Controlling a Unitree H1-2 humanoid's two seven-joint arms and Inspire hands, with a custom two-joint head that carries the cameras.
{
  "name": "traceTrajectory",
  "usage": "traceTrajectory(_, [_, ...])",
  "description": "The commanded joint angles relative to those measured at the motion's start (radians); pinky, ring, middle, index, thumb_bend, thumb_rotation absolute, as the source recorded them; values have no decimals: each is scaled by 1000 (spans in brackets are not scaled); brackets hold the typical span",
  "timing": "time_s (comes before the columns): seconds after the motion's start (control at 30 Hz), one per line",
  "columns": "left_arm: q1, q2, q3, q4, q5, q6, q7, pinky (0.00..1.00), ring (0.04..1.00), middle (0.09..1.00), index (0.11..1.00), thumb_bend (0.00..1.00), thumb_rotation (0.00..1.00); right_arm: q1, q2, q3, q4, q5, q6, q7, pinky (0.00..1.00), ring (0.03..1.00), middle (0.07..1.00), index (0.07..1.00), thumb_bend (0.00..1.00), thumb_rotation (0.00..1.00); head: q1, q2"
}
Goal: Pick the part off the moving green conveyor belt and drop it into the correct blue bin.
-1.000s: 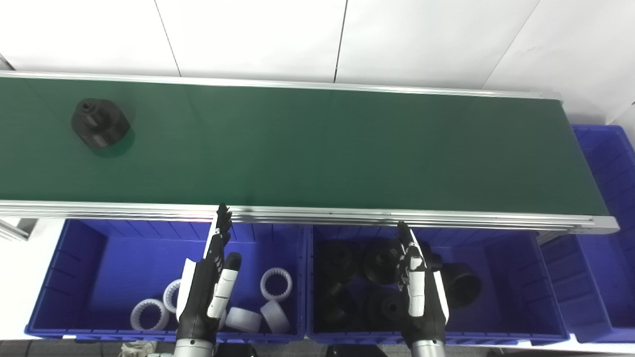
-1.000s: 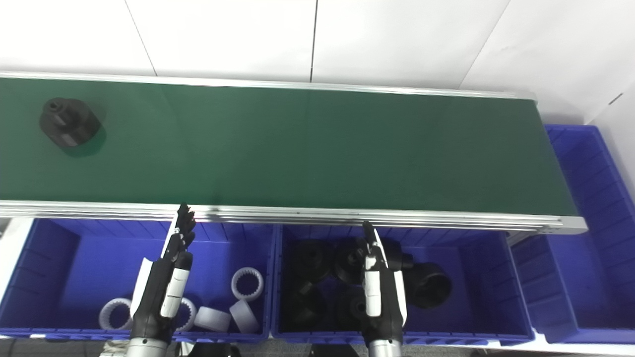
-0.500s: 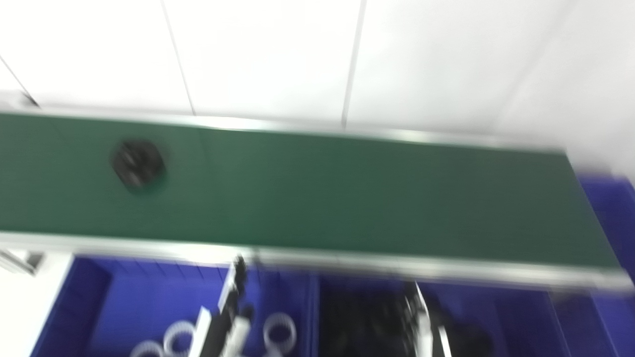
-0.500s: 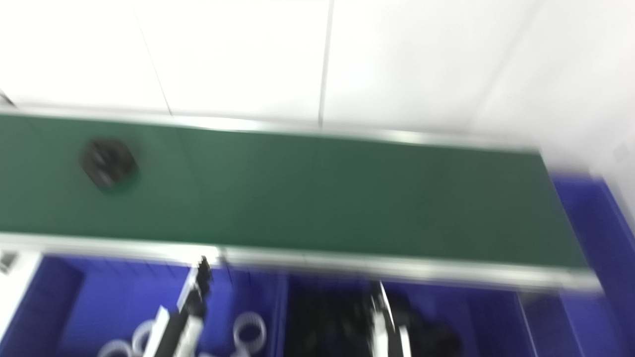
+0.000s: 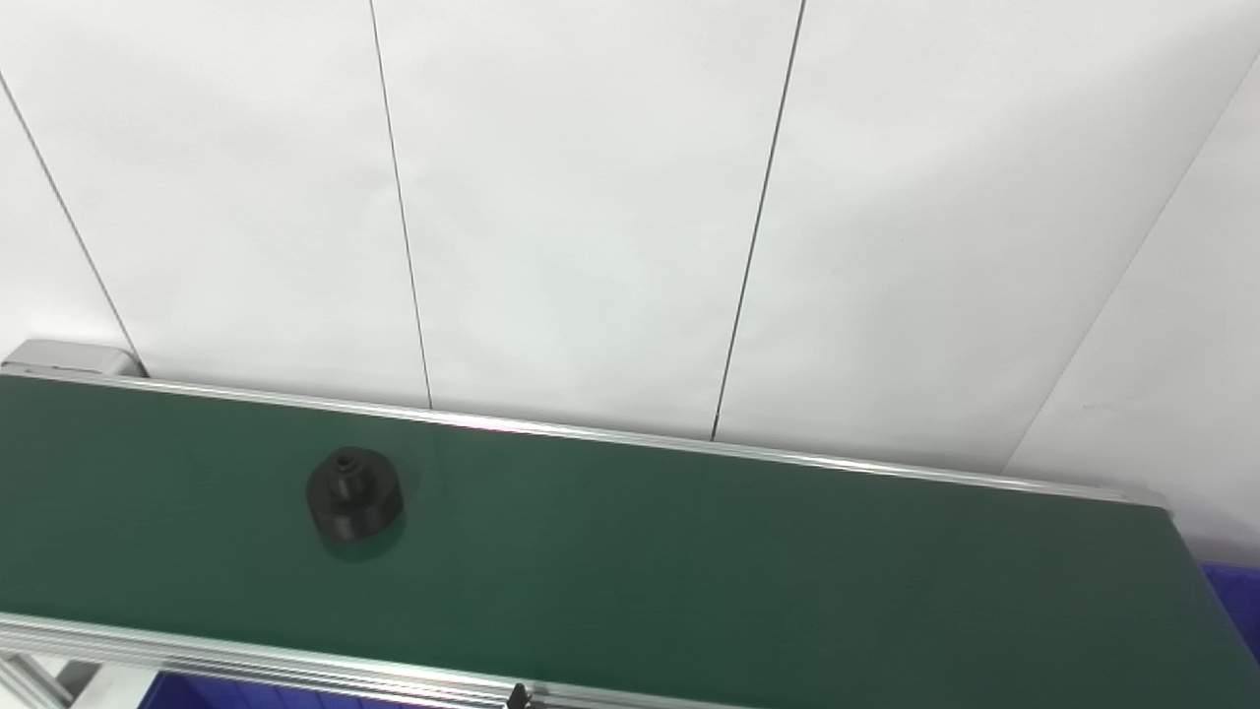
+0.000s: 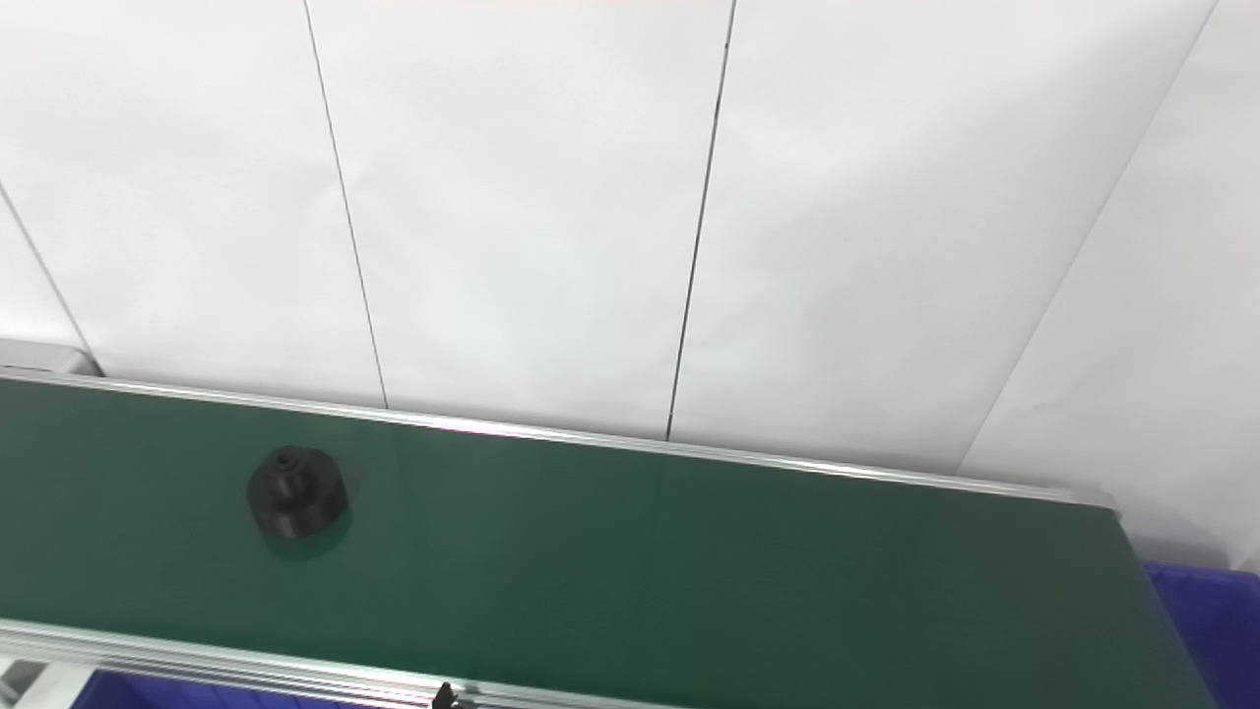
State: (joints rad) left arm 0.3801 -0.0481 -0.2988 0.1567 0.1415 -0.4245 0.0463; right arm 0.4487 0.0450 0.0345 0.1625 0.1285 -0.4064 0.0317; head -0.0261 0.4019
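A black round part [image 5: 353, 492] with a small raised hub sits on the green conveyor belt [image 5: 748, 561], left of the belt's middle and nearer its far rail. Only a dark fingertip of my left hand [image 5: 514, 697] pokes up at the bottom edge, just below the belt's near rail and to the right of the part. Whether that hand is open or shut is hidden. My right hand is out of the picture.
White wall panels fill the upper half. The belt's aluminium near rail [image 5: 246, 662] runs along the bottom. Slivers of blue bins show at the bottom left [image 5: 182, 695] and past the belt's right end [image 6: 1209, 603].
The camera has tilted up, so the bins and both hands have almost wholly dropped out of the picture. The black part has ridden to the right along the belt.
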Motion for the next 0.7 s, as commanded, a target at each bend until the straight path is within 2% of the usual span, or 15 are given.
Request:
traceTrajectory(0.0, [-15, -24, -33, 15, 33, -45, 35, 1000, 1000, 1000, 1000, 601, 989, 12, -3, -4, -67, 2, -61, 28, 959, 979, 1000, 989, 824, 981, 11, 4])
traceTrajectory(0.1, [-8, -43, -35, 6, 54, -43, 36, 1000, 1000, 1000, 1000, 581, 999, 21, -30, -3, -148, -18, -63, 50, 924, 971, 1000, 998, 839, 949, 34, 20])
traceTrajectory(0.13, [-5, -47, -36, -2, 59, -34, 34, 1000, 1000, 1000, 1000, 578, 1000, 20, -46, 0, -203, -55, -60, 51, 918, 970, 1000, 999, 842, 945, 36, 34])
traceTrajectory(0.23, [-2, -55, -38, -20, 63, -9, 32, 1000, 1000, 1000, 1000, 581, 1000, 3, -74, 1, -323, -155, -44, 43, 825, 948, 976, 987, 889, 824, 31, 57])
traceTrajectory(0.27, [-3, -57, -38, -27, 63, -4, 31, 1000, 1000, 1000, 1000, 590, 1000, -18, -81, -3, -367, -199, -24, 39, 793, 943, 976, 985, 887, 781, 23, 88])
traceTrajectory(0.3, [-4, -58, -38, -32, 63, 1, 30, 1000, 1000, 1000, 1000, 591, 1000, -32, -88, -4, -398, -230, -8, 35, 787, 942, 977, 985, 886, 775, 22, 93])
traceTrajectory(0.33, [-7, -59, -38, -36, 66, 0, 30, 1000, 1000, 1000, 1000, 594, 1000, -79, -98, -6, -423, -257, 11, 36, 777, 940, 977, 986, 884, 761, 11, 116])
traceTrajectory(0.37, [-9, -59, -38, -39, 68, 0, 30, 1000, 1000, 1000, 1000, 592, 1000, -112, -105, -7, -439, -274, 24, 37, 756, 928, 979, 979, 874, 687, 11, 116])
traceTrajectory(0.4, [-10, -59, -38, -46, 65, 5, 27, 1000, 1000, 1000, 1000, 592, 994, -162, -112, -8, -449, -299, 52, 39, 748, 921, 978, 969, 884, 652, 2, 141])
traceTrajectory(0.5, [-12, -59, -38, -65, 61, 17, 20, 998, 999, 1000, 1000, 568, 939, -290, -124, -2, -469, -370, 147, 46, 707, 891, 972, 967, 865, 677, -12, 174])
traceTrajectory(0.57, [-15, -58, -36, -65, 65, 7, 20, 984, 999, 1000, 1000, 548, 920, -374, -127, 14, -477, -418, 216, 60, 711, 895, 969, 970, 853, 702, -18, 183])
traceTrajectory(0.67, [-22, -57, -34, -59, 68, 0, 20, 991, 1000, 1000, 1000, 547, 904, -492, -126, 46, -468, -473, 311, 90, 704, 889, 970, 962, 848, 677, -27, 190])
